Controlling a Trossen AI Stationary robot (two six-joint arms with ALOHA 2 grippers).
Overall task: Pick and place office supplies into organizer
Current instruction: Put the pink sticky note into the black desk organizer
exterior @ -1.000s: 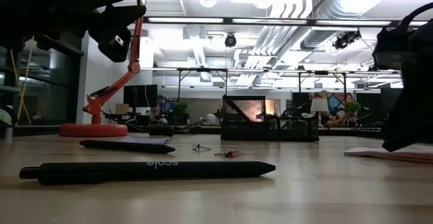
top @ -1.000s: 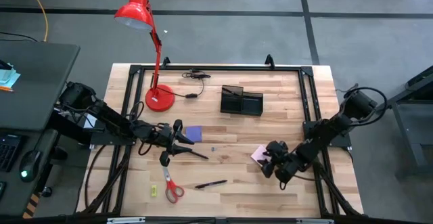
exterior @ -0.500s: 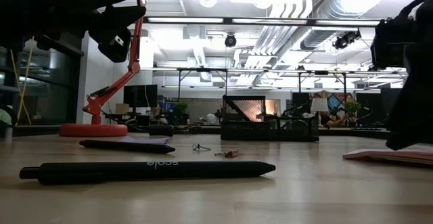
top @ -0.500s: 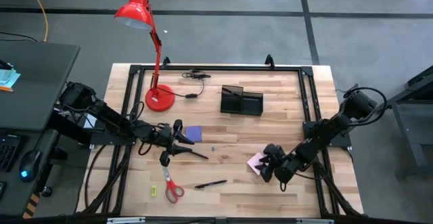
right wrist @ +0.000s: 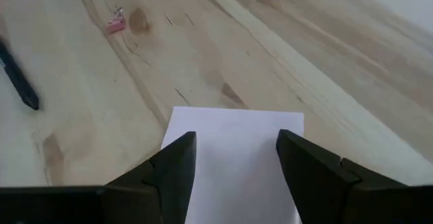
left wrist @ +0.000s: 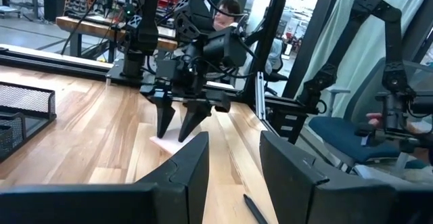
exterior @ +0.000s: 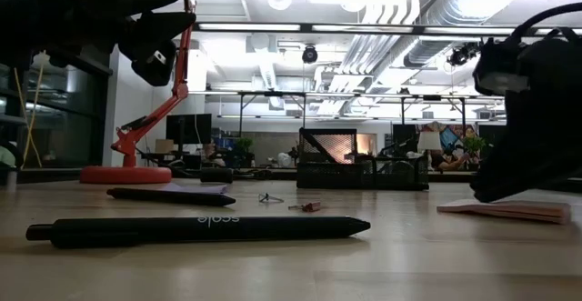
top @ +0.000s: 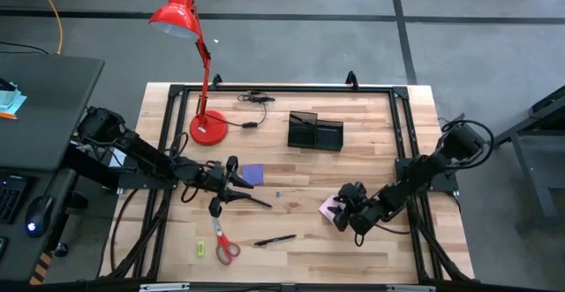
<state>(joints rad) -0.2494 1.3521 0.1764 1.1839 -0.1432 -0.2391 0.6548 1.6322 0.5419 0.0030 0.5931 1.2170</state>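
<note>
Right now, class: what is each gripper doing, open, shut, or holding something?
Left gripper: open, holding nothing, above the table near the purple note pad.
Right gripper: open, fingers either side of the pink note pad.

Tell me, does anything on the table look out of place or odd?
Nothing looks damaged or spilled. The red-handled scissors, thin black pen and purple square note pad lie scattered on the wooden table, outside the black compartment organizer.

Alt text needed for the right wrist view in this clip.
The right gripper hangs open just over a pale square note pad on the wooden table, one dark finger to each side. Farther off lie a small pink clip and a black pen's tip.
</note>
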